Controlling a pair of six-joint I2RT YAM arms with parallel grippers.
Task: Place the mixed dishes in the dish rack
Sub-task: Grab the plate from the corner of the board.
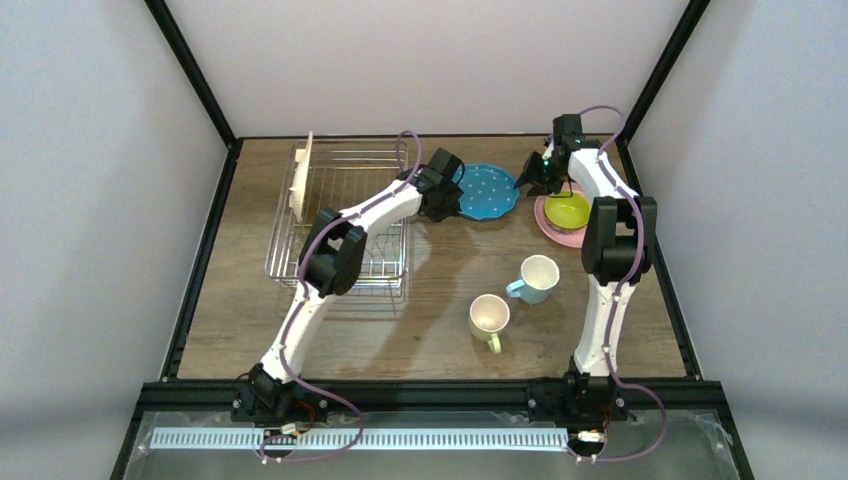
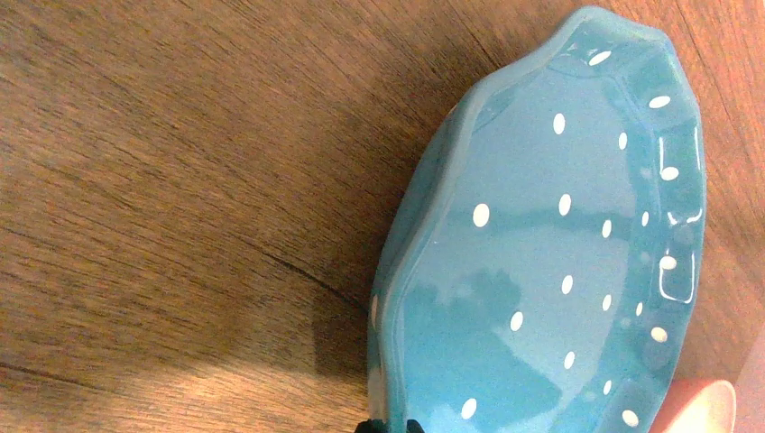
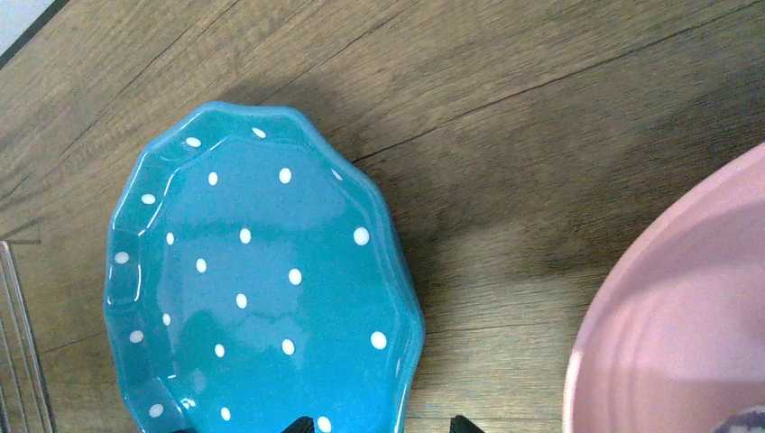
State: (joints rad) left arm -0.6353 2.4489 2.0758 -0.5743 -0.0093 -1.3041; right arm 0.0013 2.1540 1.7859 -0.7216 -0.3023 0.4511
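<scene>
The teal dotted plate [image 1: 490,192] lies on the table right of the dish rack [image 1: 340,215]. My left gripper [image 1: 445,195] is shut on its left rim; in the left wrist view the rim [image 2: 541,244] runs between the fingertips [image 2: 390,426] and the plate looks tilted. My right gripper [image 1: 530,180] is open at the plate's right edge, its tips [image 3: 381,424] straddling the rim [image 3: 262,280]. The tan plate [image 1: 302,178] stands upright in the rack. The lime-inside bowl [image 1: 567,210] sits on the pink plate [image 1: 555,232].
The light-blue mug [image 1: 536,278] and the pale yellow-green mug [image 1: 489,318] stand upright on the wooden table nearer the arm bases. The pink plate's rim shows in the right wrist view [image 3: 686,316]. A black frame bounds the table.
</scene>
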